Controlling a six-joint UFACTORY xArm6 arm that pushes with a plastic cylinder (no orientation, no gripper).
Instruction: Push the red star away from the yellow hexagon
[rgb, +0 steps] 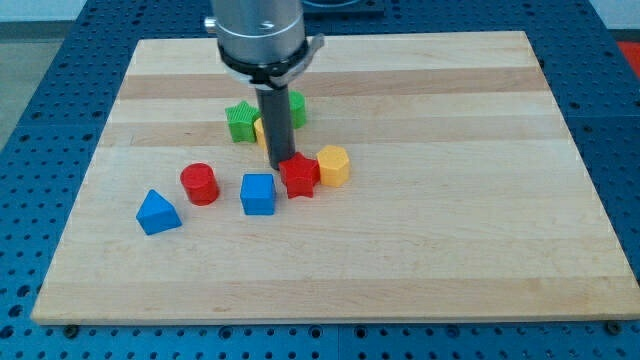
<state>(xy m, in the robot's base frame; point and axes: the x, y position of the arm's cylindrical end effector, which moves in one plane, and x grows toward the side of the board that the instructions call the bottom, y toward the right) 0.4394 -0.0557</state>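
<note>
The board (420, 250) is big, flat, pale wood with long stripes, and it sits on a blue table (30, 120) full of little holes. My arm ends in a plain dark rod, so there is no hand to open or close and it holds nothing. My tip (279, 166) is down at the top-left edge of the red star (299, 177).

The star sits near the middle and seems to touch the yellow hexagon (333, 165) on its right. The blue cube (258, 193) is just beside it on the left.

I think a push to the right would shove both together. A push left could bump the cube. The star's points might make it spin or slip off.

All the blocks look smooth and hard.
</note>
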